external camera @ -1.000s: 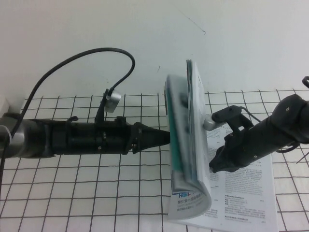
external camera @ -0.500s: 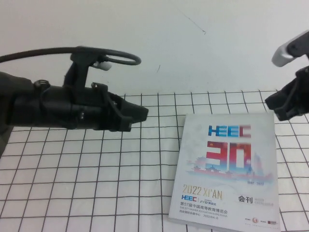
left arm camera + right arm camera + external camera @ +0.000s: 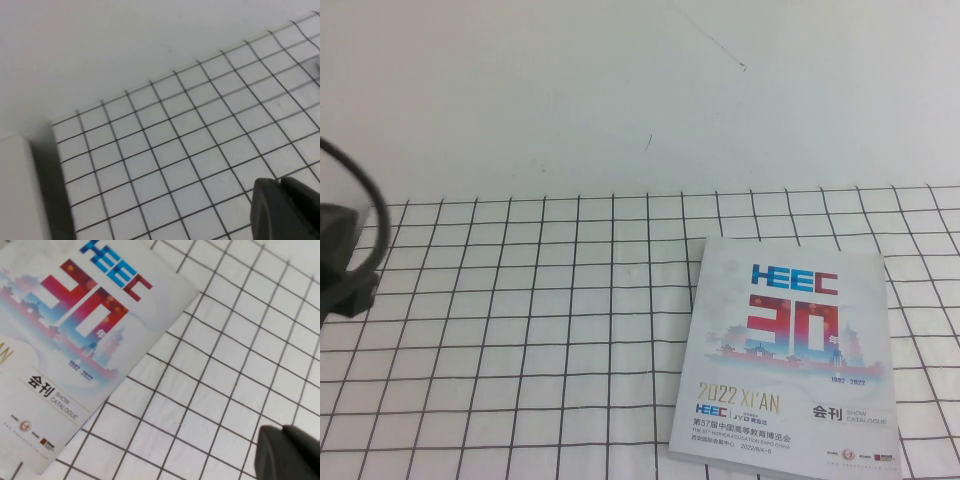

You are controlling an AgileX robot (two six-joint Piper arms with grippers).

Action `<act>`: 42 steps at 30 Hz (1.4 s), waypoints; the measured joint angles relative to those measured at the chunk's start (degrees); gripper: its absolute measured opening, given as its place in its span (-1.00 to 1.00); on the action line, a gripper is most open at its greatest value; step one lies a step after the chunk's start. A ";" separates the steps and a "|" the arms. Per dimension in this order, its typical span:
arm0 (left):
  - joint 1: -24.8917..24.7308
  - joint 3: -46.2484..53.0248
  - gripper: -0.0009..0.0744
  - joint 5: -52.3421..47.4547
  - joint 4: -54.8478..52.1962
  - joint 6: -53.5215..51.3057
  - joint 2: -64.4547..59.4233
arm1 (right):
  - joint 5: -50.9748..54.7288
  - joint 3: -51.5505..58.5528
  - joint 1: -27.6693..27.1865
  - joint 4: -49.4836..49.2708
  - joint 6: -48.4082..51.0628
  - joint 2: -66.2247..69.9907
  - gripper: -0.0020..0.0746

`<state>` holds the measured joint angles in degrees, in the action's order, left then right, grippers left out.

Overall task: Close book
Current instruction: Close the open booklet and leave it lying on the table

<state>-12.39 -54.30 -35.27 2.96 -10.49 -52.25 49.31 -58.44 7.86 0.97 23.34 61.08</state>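
Observation:
The book (image 3: 790, 352) lies closed and flat on the grid cloth (image 3: 520, 330), at the front right, its "HEEC 30" cover facing up. The right wrist view shows that same cover (image 3: 75, 345) with nothing on it. My right gripper (image 3: 282, 429) hovers over bare grid beside the book, fingers pressed together and holding nothing; it is outside the high view. My left gripper (image 3: 279, 181) is shut and empty too, above the cloth's far left part. Only a dark piece of the left arm (image 3: 342, 255) and its cable show at the high view's left edge.
A plain white table surface (image 3: 620, 90) lies beyond the cloth's far edge. A white block (image 3: 20, 190) stands just off the cloth's left side in the left wrist view.
The standing cover dropped to the right and the book now lies shut. Both arms drew back, the left one to the left edge, the right one out of the high view.

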 joint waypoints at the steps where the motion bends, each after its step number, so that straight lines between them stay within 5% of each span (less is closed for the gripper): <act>1: 0.00 1.86 -0.99 0.92 -2.21 2.72 2.72 | -0.99 1.79 0.00 0.78 -1.19 -2.35 -0.95; 11: 0.00 27.36 -0.99 19.11 -3.61 9.67 30.73 | -13.64 24.32 0.00 1.16 -3.42 -24.59 -0.95; 18: 0.00 38.73 -0.99 22.00 -3.56 9.76 41.71 | -12.67 33.51 0.00 0.48 -6.31 -37.47 -0.95; 42: 0.00 42.14 -0.99 21.27 -3.56 9.80 43.77 | -4.22 34.73 0.00 -0.97 -6.89 -40.51 -0.95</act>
<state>-12.39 -12.16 -13.99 -0.60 -0.69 -8.48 45.09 -23.70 7.86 0.00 16.45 20.58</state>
